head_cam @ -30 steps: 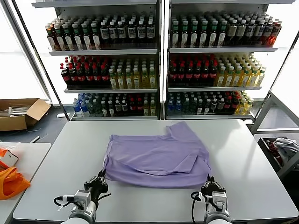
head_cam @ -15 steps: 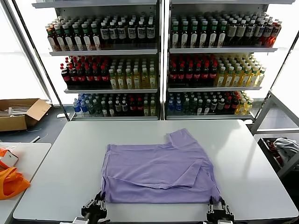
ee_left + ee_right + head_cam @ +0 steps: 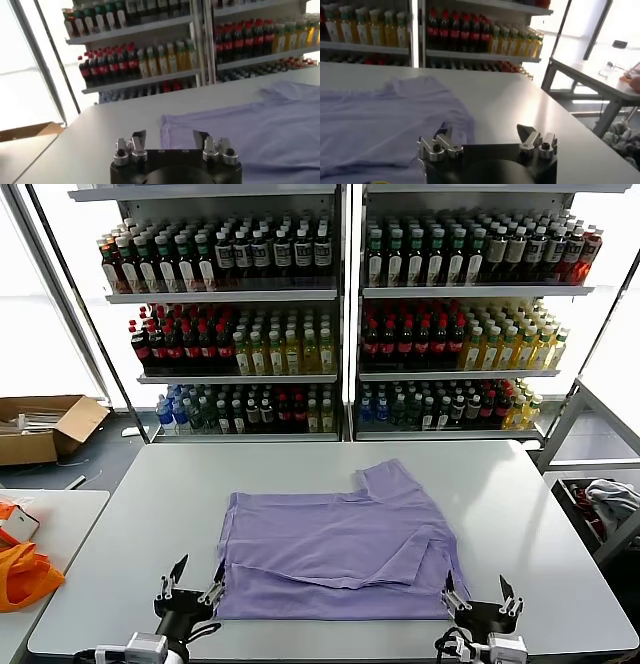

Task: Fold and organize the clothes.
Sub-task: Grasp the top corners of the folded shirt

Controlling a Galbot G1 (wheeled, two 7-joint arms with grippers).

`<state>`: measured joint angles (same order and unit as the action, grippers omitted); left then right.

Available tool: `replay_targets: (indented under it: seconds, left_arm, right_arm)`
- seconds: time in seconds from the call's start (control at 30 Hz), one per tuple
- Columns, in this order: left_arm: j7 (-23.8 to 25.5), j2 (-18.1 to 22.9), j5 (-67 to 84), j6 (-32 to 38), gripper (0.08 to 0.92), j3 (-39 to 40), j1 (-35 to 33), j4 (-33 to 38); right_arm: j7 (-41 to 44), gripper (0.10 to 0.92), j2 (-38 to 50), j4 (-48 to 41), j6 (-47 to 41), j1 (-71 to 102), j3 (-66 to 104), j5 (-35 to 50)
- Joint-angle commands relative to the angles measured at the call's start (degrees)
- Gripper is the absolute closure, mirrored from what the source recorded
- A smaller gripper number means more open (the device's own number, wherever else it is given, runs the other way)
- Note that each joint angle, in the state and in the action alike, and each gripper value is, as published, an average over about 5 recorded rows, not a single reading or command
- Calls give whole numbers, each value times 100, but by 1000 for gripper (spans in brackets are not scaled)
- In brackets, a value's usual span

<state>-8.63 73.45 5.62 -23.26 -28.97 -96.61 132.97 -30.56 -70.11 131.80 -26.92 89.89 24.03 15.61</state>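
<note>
1 lavender T-shirt [image 3: 340, 554] lies flat on the white table [image 3: 530, 514], partly folded into a rough rectangle, its near edge close to the table's front edge; 1 sleeve sticks out toward the far side, right of centre. We see no print on the upturned side.

2 grippers sit at the near edge of the table. Our left gripper [image 3: 194, 586] has its fingers spread apart and grasps nothing; it stands at the shirt's near left corner, with the inner finger right beside the hem, though we cannot tell whether it touches. Our right gripper [image 3: 482, 594] is likewise released, fingers wide, just beside the shirt's near right corner, with nothing between them. The left wrist view shows the parted fingers [image 3: 138, 143] with the shirt's left edge visible between them and the shirt's corner beyond.

2 shelving units [image 3: 345, 314] of bottled drinks stand behind the table. 1 cardboard box [image 3: 45, 424] rests on the floor at far left. 1 orange fabric item [image 3: 25, 574] lies on a side table to the left. 1 grey-white cloth heap [image 3: 612, 499] sits to the right.
</note>
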Motion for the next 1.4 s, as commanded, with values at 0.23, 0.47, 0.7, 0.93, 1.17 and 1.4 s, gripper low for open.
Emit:
replay_targets:
  seconds: [0.23, 0.47, 0.7, 0.93, 1.17, 1.4]
  left_arm:
    - [1077, -1419, 1558, -287, 180, 394, 3301, -1973]
    - [1065, -1550, 2051, -626, 177, 976, 4344, -3083]
    - [969, -1201, 1971, -773, 177, 1352, 4806, -4057]
    - [868, -1149, 1943, -963, 177, 1684, 4941, -4565]
    - [842, -1056, 1959, -978, 177, 1629, 4937, -4683]
    - [841, -1066, 1969, -978, 177, 1601, 4864, -4699]
  right_arm:
    - [1943, 202, 1421, -2307, -589, -4056, -434, 1520]
    - [2853, 203, 1801, -3630, -617, -5123, -1505, 1586]
    - [2726, 203, 1178, -4826, -618, -5765, -1889, 1324]
    - [2723, 203, 515, -5640, -615, -6099, -1915, 1116]
    - [2744, 203, -11, -6106, -606, -6171, -1852, 893]
    - [2758, 203, -308, -6418, -576, -6145, -1792, 695]
